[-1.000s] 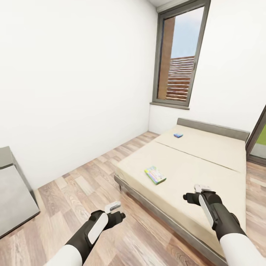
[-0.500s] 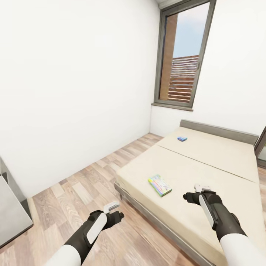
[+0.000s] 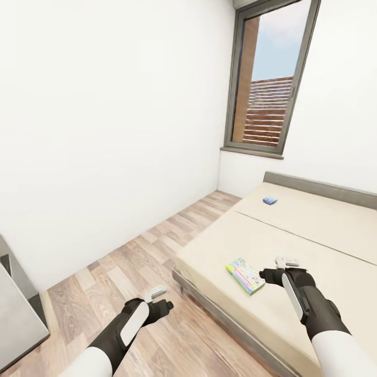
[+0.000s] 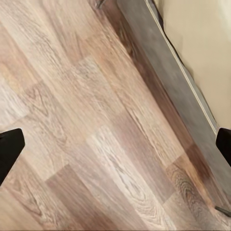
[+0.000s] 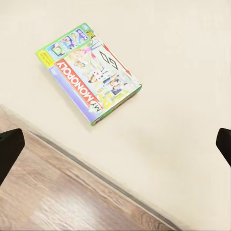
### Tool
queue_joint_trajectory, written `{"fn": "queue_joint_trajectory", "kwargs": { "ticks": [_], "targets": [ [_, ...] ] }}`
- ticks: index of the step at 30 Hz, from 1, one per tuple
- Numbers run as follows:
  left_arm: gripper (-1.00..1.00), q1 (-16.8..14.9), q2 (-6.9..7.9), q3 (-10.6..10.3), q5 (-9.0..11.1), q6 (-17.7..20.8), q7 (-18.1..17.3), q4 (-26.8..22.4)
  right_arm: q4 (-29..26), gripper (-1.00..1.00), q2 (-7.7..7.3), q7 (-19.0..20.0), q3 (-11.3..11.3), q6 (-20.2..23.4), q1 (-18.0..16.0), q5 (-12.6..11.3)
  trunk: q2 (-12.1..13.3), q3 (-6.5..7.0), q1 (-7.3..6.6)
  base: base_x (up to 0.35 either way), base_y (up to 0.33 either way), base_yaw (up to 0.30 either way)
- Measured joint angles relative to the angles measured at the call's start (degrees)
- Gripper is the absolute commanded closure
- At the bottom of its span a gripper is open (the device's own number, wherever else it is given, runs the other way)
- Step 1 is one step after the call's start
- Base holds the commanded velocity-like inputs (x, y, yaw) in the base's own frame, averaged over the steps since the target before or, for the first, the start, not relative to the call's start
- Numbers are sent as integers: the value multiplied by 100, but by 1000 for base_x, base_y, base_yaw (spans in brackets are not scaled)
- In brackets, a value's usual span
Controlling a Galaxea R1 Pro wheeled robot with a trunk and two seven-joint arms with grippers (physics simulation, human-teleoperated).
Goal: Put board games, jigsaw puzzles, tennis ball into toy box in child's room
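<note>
White walls and a plank floor [image 3: 131, 262] are framing the bed [image 3: 314, 246], whose beige mattress is carrying two of the board games: a green box with red lettering [image 3: 245, 275] lying flat near the mattress edge, and a small blue one [image 3: 269, 200] resting well apart toward the headboard. The right gripper [image 3: 287, 260] is hovering just beside the green box, jaws standing apart with nothing between them, while the left gripper [image 3: 156, 293] is hanging over bare floor, jaws likewise apart and empty. Risk is sitting with the grab itself, I judge: the box is flat on a soft surface (little edge showing to pinch), so fingers may be skidding over the lid or nudging it off the mattress onto the floor.
</note>
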Motion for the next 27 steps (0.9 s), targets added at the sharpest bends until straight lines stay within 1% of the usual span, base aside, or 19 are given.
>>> {"fn": "queue_joint_trajectory", "kwargs": {
  "ticks": [4, 8, 10, 11, 27],
  "targets": [
    [-100, 1, 26, 64, 0, 0, -3, 0, 1, -100, -3, 0, 0, 0, 1, -2, 0, 0, 0, 220, 295, 0],
    [-100, 2, 40, 269, -4, 0, -7, 0, 5, -100, -3, 3, 2, -4, 0, -2, 0, 0, 0, 217, 298, 0],
    [-100, 2, 43, 298, -4, 0, -7, 0, 6, -100, 0, 3, 4, -5, -2, 2, 0, 0, 0, 216, 299, 0],
    [-100, 2, 46, 366, -10, 0, -8, 0, 7, -100, 11, 0, 8, -4, -3, 20, 0, 0, 0, 216, 299, 0],
    [-100, 19, 43, 402, -25, -1, -4, 0, 0, -100, 42, -11, 28, -17, -5, 48, 0, 0, -1, 270, 257, 0]
  ]
}}
